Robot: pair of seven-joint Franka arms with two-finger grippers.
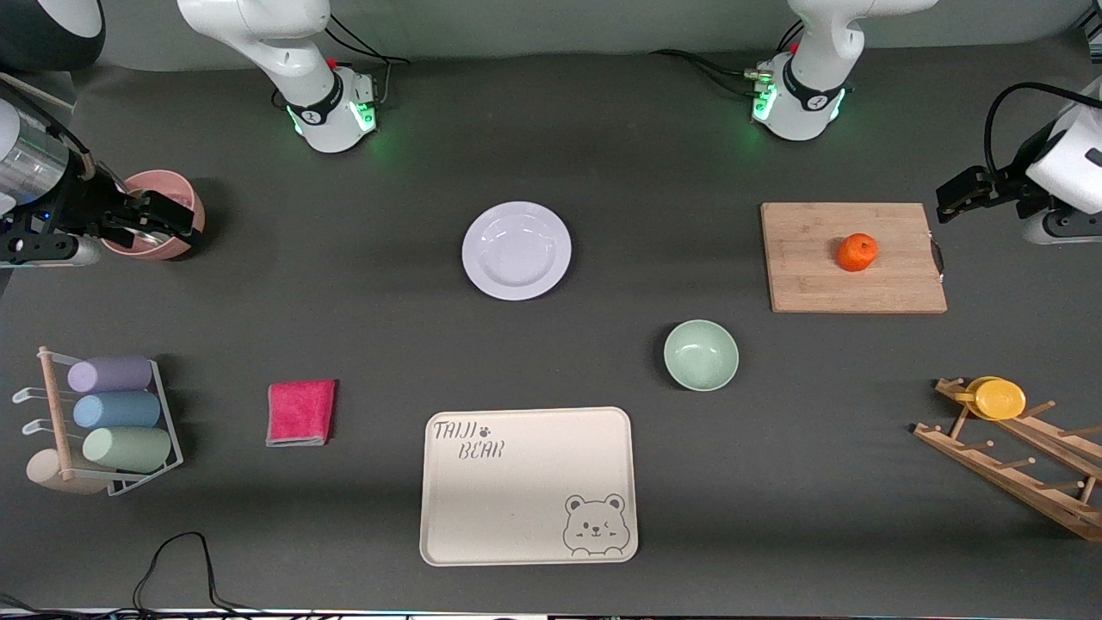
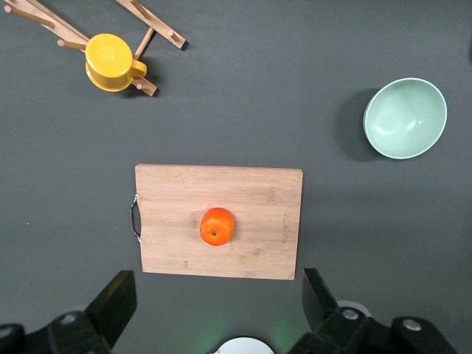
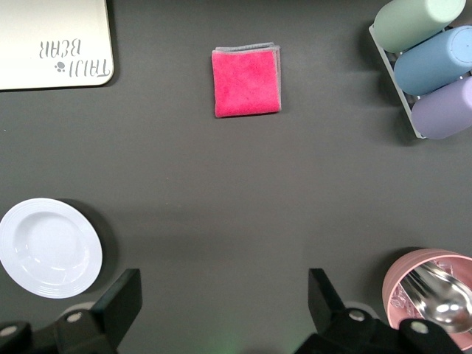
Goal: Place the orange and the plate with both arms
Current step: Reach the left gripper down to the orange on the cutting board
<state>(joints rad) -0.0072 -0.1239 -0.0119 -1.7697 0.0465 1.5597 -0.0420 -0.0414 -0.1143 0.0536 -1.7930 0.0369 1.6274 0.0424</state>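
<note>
Dark grey table (image 1: 603,155), two white arms based along its robot edge. White plate (image 1: 516,250) near table centre; orange (image 1: 857,251) on wooden cutting board (image 1: 852,257) toward left arm's end. Left end effector (image 1: 947,196) open, hovering at that end's edge; right end effector (image 1: 176,217) open, over bare table between plate and pink bowl (image 1: 164,194) at opposite edge.

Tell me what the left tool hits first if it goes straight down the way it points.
Probably bare table just off the cutting board's edge, not the orange. The left tool, open, looks centred beside the board; depth is unclear.
</note>
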